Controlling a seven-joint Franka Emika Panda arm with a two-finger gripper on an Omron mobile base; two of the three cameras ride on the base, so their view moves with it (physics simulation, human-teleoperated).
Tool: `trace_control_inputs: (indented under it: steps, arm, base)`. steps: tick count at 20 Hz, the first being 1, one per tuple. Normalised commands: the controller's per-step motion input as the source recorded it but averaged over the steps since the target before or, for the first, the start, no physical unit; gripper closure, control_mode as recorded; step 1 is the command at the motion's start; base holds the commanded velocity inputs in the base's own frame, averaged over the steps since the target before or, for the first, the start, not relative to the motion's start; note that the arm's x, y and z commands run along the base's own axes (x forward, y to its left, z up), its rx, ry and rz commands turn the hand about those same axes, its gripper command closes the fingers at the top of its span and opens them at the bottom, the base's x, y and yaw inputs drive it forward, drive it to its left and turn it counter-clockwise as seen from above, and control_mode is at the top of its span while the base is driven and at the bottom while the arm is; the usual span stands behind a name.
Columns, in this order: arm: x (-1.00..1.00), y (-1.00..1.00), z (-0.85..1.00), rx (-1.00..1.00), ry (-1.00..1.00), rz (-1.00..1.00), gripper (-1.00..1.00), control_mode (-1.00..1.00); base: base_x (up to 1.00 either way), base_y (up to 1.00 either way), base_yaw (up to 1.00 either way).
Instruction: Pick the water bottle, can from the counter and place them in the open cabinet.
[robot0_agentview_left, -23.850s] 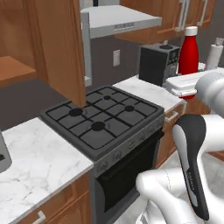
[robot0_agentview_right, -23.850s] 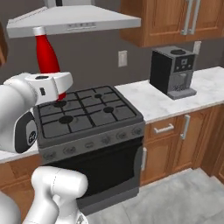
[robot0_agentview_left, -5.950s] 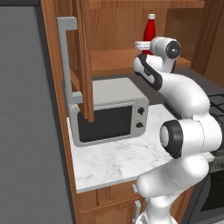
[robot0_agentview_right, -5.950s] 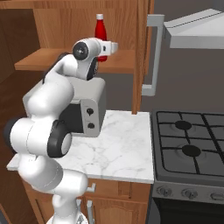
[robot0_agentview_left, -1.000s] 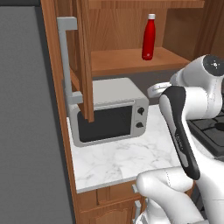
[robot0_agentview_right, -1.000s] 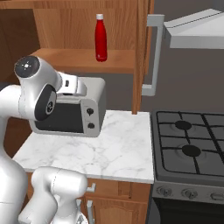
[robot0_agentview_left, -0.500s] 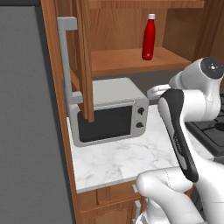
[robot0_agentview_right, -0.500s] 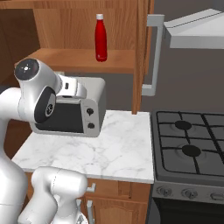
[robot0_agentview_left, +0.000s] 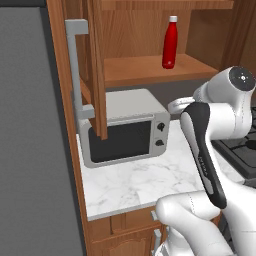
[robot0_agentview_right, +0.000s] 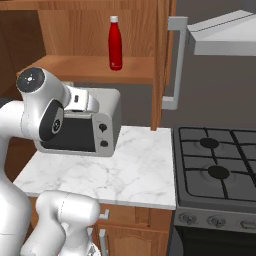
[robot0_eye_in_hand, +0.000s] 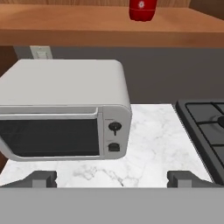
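A red bottle (robot0_agentview_left: 170, 42) with a white cap stands upright on the wooden shelf of the open cabinet (robot0_agentview_left: 150, 70), alone there. The cabinet door (robot0_agentview_left: 95, 65) hangs open with its grey bar handle (robot0_agentview_left: 75, 70). Below sits a grey microwave (robot0_agentview_left: 125, 132) on a marble table (robot0_agentview_left: 145, 185), with a black stove (robot0_agentview_right: 217, 167) beside it. The hand (robot0_eye_in_hand: 112, 178) is spread wide and holds nothing, facing the microwave.
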Motion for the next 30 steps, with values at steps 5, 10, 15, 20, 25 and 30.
trace_control_inputs:
  steps: [5, 10, 15, 20, 25, 30]
  arm:
    - [0.00, 0.00, 0.00, 0.00, 0.00, 0.00, -1.00, 1.00]
    - [0.00, 0.00, 0.00, 0.00, 0.00, 0.00, -1.00, 1.00]
    - [0.00, 0.00, 0.00, 0.00, 0.00, 0.00, -1.00, 1.00]
    - [0.00, 0.00, 0.00, 0.00, 0.00, 0.00, -1.00, 1.00]
    - [0.00, 0.00, 0.00, 0.00, 0.00, 0.00, -1.00, 1.00]
    - [0.00, 0.00, 0.00, 0.00, 0.00, 0.00, -1.00, 1.00]
  base:
    - [-0.01, 0.15, -0.04]
    - [0.00, 0.50, -0.31]
    - [-0.08, 0.08, -0.25]
    - [-0.01, 0.00, -0.24]
    - [0.00, 0.00, -0.29]
    - [-0.08, -0.05, -0.32]
